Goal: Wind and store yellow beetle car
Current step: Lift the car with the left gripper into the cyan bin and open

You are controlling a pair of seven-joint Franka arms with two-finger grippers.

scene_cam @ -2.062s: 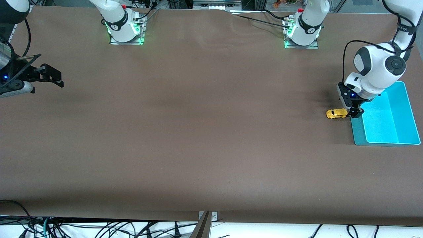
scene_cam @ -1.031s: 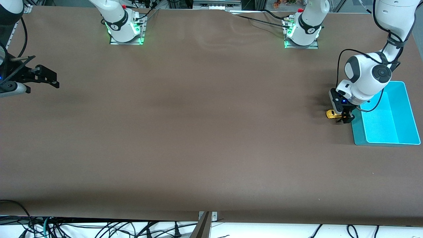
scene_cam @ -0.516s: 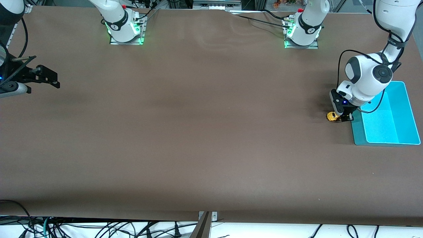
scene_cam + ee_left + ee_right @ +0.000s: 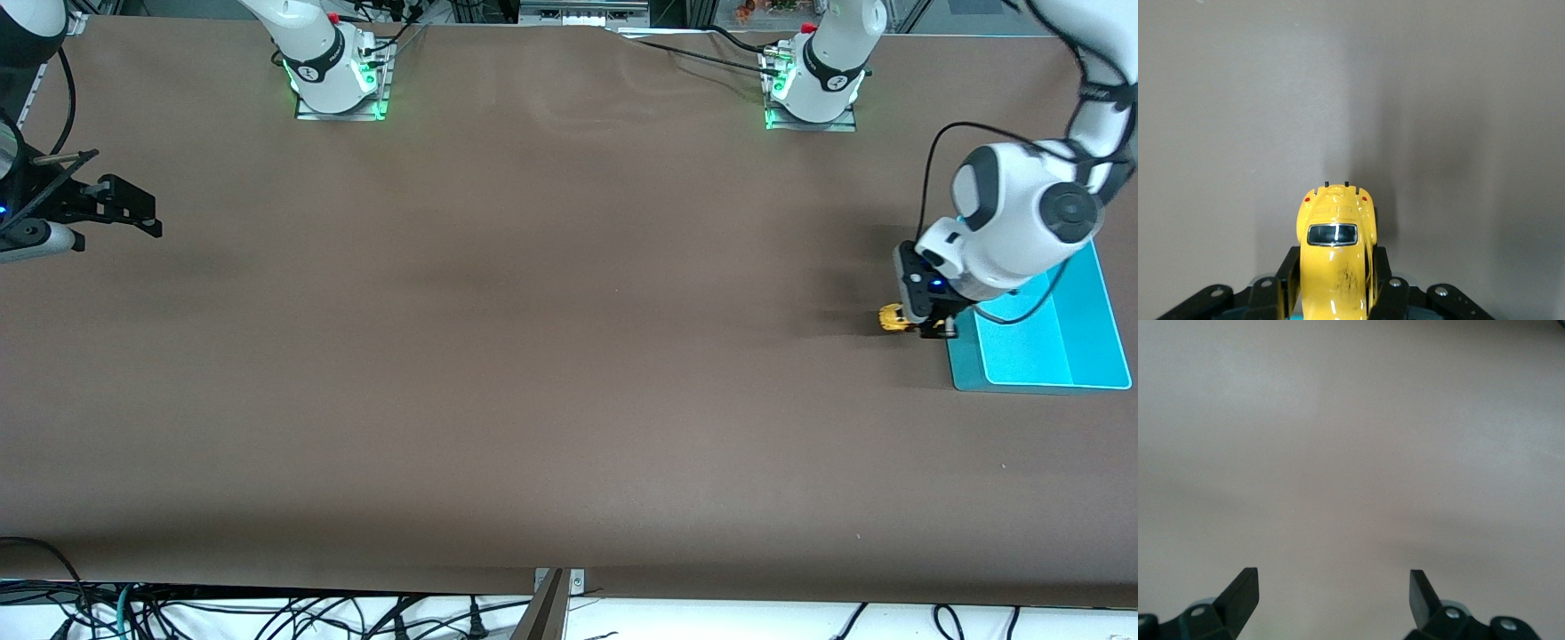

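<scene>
**Left wrist view: beetle car clamped between the fingers**

Left wrist view shows the left gripper point(image 4: 1335, 293) clenched on the yellow beetle car point(image 4: 1336, 247), one black finger point(image 4: 1289, 277) pressed to each flank of the rounded body. The car's dark window faces the camera, and its end with two small red lights points away from the gripper's palm, out over the brown table point(image 4: 1351, 87).

From the front view, the left gripper point(image 4: 925, 322) is at the left arm's end of the table, just beside the rim of the turquoise bin point(image 4: 1098, 338). The yellow beetle car point(image 4: 892, 318) juts from the fingers on the side away from the bin; whether its wheels touch the table I cannot tell.

The right gripper point(image 4: 133, 209) waits well apart, at the right arm's end of the table. In the right wrist view its fingers point(image 4: 1239, 593) are spread wide with nothing between them, only bare tabletop point(image 4: 1351, 453) below the right gripper point(image 4: 1333, 592).

Count: one car, one bin, two grippers.
</scene>
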